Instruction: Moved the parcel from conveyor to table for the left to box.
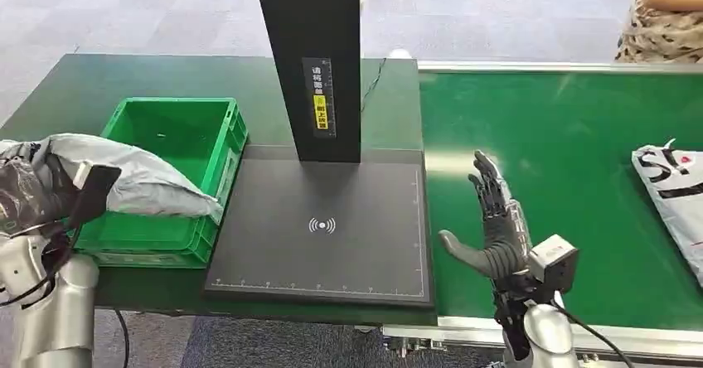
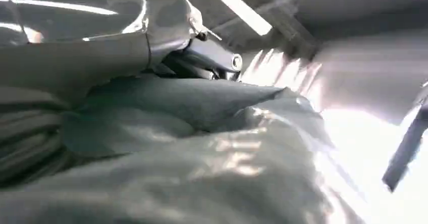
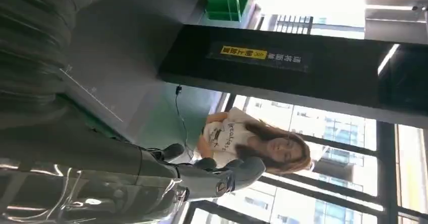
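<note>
Left robot hand [image 1: 37,190] is closed on the grey parcel [image 1: 141,181], held over the green box [image 1: 178,132] but not yet dropped, while right robot hand [image 1: 497,223] is held open and empty.

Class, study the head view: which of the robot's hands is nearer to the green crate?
Left. The left hand holds a grey parcel draped over the green crate's rim; the right hand is open over the conveyor belt, beyond the black scanner pad.

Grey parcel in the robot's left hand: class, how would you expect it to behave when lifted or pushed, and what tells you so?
Probably floppy: the grey parcel sags over the rim of the green box beyond the left hand. Likely light for its size, since it looks like a thin, wrinkled bag. Possibly slippery: its surface shines in the left wrist view.
</note>
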Robot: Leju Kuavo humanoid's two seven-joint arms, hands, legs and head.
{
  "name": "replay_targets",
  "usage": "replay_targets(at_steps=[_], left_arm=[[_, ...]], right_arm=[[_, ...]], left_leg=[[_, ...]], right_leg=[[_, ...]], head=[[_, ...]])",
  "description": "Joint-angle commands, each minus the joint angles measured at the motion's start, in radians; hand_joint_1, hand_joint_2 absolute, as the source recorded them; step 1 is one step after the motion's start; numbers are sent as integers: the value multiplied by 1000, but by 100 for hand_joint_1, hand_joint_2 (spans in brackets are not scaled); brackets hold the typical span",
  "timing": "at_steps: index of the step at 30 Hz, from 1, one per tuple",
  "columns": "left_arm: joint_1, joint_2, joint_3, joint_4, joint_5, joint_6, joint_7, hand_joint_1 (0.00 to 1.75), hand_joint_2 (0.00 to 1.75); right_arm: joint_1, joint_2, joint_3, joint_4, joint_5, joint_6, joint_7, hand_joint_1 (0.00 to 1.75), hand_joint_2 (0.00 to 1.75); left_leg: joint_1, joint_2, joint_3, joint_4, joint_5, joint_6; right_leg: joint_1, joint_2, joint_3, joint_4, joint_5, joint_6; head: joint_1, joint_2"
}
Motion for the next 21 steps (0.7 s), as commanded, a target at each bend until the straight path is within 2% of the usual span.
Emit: replay_targets(at_steps=[1,6,7,8,9,11,13,18,21], left_arm=[[-227,123,-182,430,-73,-139,152,175,175],[-274,107,-284,508,17,-274,50,175,175],[-280,100,-299,519,45,-300,33,164,175],[-285,91,-313,533,90,-344,-7,26,175],[-290,81,-323,545,142,-397,-47,0,175],[-296,61,-335,570,274,-496,-130,0,175],[-288,55,-348,564,331,-477,-161,0,175],[-213,7,-322,393,587,-322,-321,0,175],[-104,-28,-307,179,824,-243,-432,0,175]], right_arm=[[-36,-4,0,57,18,3,10,0,175],[-16,-6,-26,45,30,10,8,0,175],[-12,-6,-31,43,33,13,6,0,175],[-8,-5,-37,41,35,15,5,0,175],[-4,-7,-41,41,37,18,3,0,175],[4,-11,-50,45,40,28,-8,0,175],[7,-8,-55,44,42,33,-12,0,175],[3,-2,-52,36,43,34,-7,0,175],[-5,-8,-33,50,34,26,0,0,175]], left_leg=[[0,-4,4,-3,1,0],[0,-5,4,-2,1,0],[0,-6,5,-3,1,1],[0,-6,3,-2,1,1],[0,-7,5,-3,2,1],[-1,-6,3,-2,1,1],[-1,-6,5,-3,1,1],[-1,-3,3,-2,0,1],[-1,-4,3,-2,0,2]], right_leg=[[1,-4,6,-3,0,0],[0,-5,6,-3,0,0],[0,-5,8,-4,0,0],[0,-6,6,-3,0,0],[0,-7,8,-5,0,0],[-1,-6,6,-3,0,0],[0,-7,9,-5,0,0],[-1,-4,6,-4,0,1],[-1,-4,7,-5,0,1]], head=[[0,0],[0,0],[0,0],[0,0],[0,0],[0,0],[0,0],[0,0],[0,0]])
